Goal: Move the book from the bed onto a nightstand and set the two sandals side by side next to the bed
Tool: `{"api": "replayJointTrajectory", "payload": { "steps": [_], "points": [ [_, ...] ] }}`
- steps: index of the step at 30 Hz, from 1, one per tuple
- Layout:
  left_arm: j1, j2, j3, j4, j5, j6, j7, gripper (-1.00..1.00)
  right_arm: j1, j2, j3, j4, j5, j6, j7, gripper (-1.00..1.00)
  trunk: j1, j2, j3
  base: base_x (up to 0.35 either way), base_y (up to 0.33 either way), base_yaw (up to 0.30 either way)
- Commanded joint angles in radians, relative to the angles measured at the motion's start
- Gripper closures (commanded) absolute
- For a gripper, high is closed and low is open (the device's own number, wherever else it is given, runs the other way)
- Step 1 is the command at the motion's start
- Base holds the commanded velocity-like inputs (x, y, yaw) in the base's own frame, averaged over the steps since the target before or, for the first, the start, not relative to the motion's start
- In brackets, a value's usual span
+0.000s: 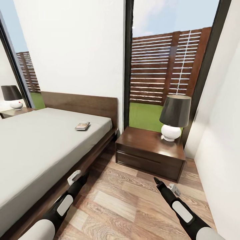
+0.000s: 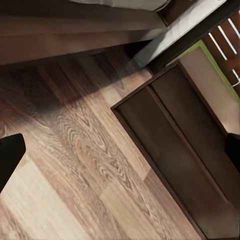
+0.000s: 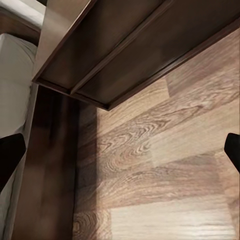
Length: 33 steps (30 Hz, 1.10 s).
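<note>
My jaws, both spread and empty, hang over grainy plank floor (image 1: 130, 200); the thin book (image 1: 82, 125) lies on the smooth grey bed (image 1: 36, 146), centre-left.

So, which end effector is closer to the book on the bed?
Left. The left end effector hangs beside the bed frame, below the book; the right end effector is before the nightstand.

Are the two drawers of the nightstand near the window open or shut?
Shut. In the head view both drawer fronts of the nightstand sit flush with its body; nothing protrudes.

Head view high, facing bed (image 1: 40, 146); wrist views low, probably near floor (image 2: 75, 165), sharing nightstand (image 1: 150, 155).
</note>
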Motion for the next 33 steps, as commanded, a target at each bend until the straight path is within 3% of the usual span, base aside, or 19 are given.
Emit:
{"api": "replayJointTrajectory", "payload": {
  "steps": [1, 33],
  "points": [
    [-0.001, 0.0, 0.001, 0.002, 0.009, 0.0, -0.007, -1.0, -0.001, -0.001, 0.008, 0.001, -0.011, -0.005, 0.002, -1.0, 0.0, 0.0, -0.001, 0.152, 0.0, 0.015],
    [-0.001, 0.0, 0.001, 0.002, 0.009, 0.0, -0.007, -1.0, -0.001, -0.001, 0.009, 0.001, -0.009, -0.004, 0.002, -1.0, 0.0, 0.0, -0.001, 0.153, 0.0, 0.002]
  ]
}}
